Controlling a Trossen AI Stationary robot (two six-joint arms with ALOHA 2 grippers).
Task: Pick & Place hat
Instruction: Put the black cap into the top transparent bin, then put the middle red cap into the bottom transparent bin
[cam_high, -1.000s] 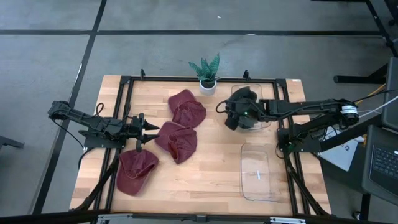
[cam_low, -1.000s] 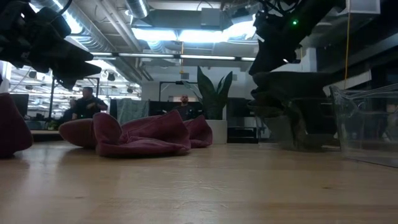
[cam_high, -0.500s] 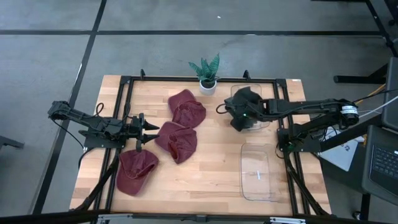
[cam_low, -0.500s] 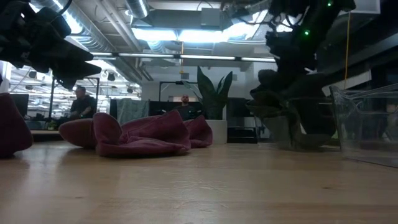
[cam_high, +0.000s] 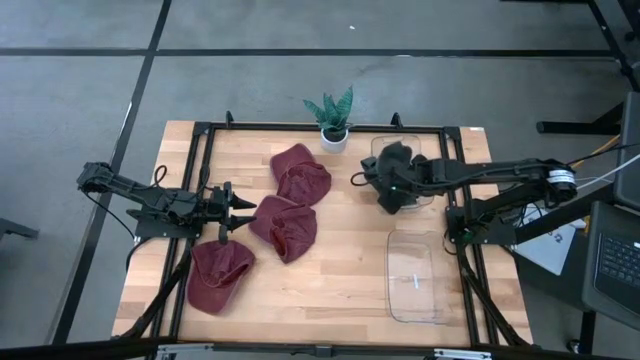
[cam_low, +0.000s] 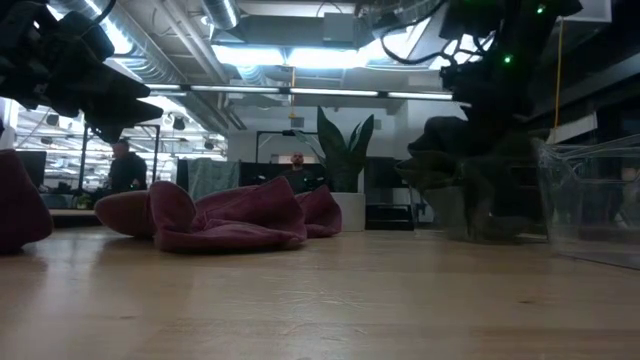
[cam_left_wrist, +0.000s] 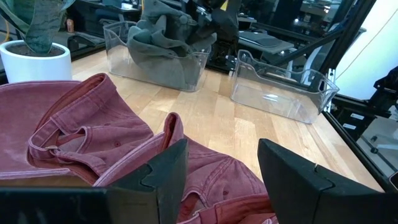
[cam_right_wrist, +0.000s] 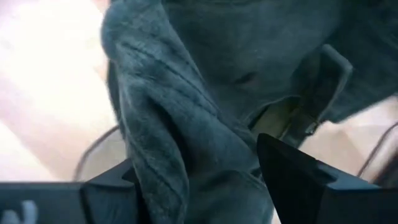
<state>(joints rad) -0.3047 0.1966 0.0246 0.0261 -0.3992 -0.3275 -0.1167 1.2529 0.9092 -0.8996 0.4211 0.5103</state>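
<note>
A dark grey hat (cam_high: 393, 158) lies bunched in the clear far bin (cam_high: 430, 198) on the table's right, and also shows in the left wrist view (cam_left_wrist: 165, 37) and the low view (cam_low: 455, 150). My right gripper (cam_high: 388, 192) is open just over that bin, with grey cloth (cam_right_wrist: 205, 93) filling its view between the fingers. Three maroon hats rest on the wood: one far (cam_high: 302, 172), one in the middle (cam_high: 285, 228), one near (cam_high: 220, 275). My left gripper (cam_high: 243, 207) is open, hovering level beside the middle maroon hat (cam_left_wrist: 93, 130). My right gripper (cam_right_wrist: 196, 177) is open with a fold of the grey hat (cam_right_wrist: 168, 143) between its fingers (cam_right_wrist: 292, 174), coming from above. The hat sits in the far bin. Whether the fingers touch the cloth, I cannot tell.
A second clear bin (cam_high: 413, 275) stands nearer on the right side, seen too in the left wrist view (cam_left_wrist: 280, 93). A small potted plant (cam_high: 333, 120) stands at the far edge. Bare wood lies between the maroon hats and the bins.
My right gripper has moved toward the table's right, over the far bin. The grey hat, which already lay bunched in the bin a second ago, has hardly moved. The left arm and the maroon hats have kept still.
</note>
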